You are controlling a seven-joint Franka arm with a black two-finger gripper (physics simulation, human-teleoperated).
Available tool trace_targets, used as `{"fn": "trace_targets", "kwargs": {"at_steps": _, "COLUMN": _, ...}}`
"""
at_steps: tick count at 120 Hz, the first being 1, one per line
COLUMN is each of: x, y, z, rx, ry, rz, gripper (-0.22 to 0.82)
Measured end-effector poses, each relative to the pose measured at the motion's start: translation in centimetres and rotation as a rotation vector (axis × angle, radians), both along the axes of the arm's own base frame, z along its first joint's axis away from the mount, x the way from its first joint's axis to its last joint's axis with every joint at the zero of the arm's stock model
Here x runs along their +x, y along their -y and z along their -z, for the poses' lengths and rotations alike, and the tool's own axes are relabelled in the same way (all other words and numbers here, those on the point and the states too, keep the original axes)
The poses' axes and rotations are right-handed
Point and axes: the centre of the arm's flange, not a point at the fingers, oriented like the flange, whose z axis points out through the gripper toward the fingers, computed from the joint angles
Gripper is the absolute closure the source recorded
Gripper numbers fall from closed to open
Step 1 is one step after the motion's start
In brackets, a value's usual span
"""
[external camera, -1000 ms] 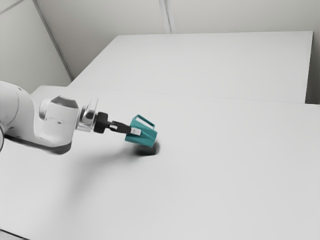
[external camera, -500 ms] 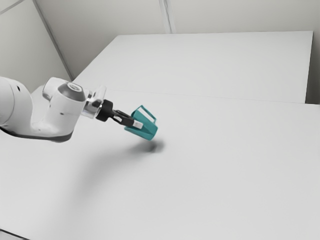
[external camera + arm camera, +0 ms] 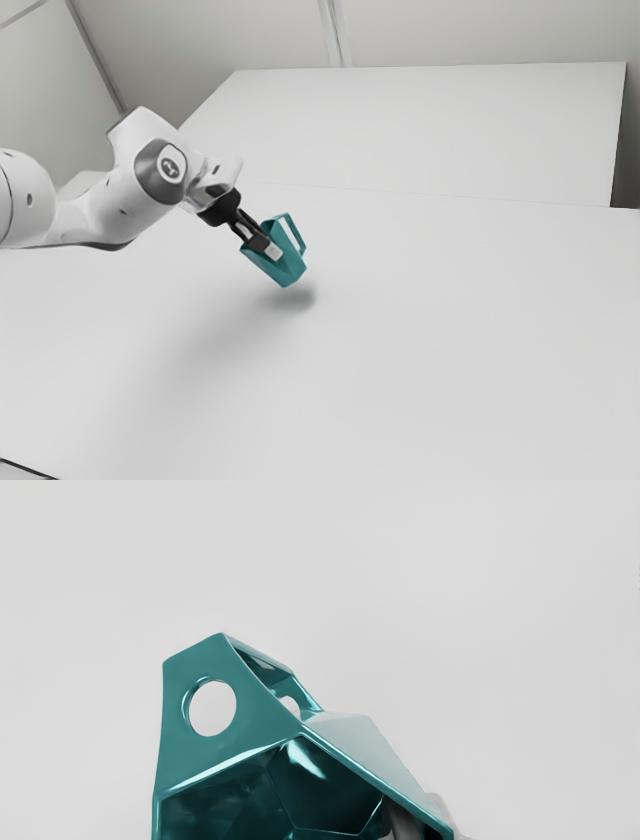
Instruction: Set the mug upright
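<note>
You are holding the faceted teal mug (image 3: 287,267) tilted aloft, pinched in the black two-finger tool (image 3: 271,251), righting and set-down remaining.

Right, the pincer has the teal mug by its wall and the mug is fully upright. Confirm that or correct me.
Not upright: the exterior view shows the mug tilted, its mouth slanting up toward the exterior view's left, its base down toward the right. The pincer does have the teal mug by its wall.

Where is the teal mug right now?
Just left of the exterior view's middle, the mug is held tilted by the gripper, above its soft shadow on the white table.
</note>
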Motion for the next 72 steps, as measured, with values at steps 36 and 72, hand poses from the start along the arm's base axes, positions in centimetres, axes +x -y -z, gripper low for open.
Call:
{"fn": "trace_targets", "kwargs": {"at_steps": 36, "x": -2.8, "y": -0.9, "z": -0.7, "rx": 0.164, "ry": -0.080, "rz": -0.100, "gripper": 0.77}}
{"fn": "trace_targets", "kwargs": {"at_steps": 72, "x": -3.4, "y": 0.1, "z": 0.4, "rx": 0.284, "ry": -0.166, "rz": -0.192, "gripper": 0.76}}
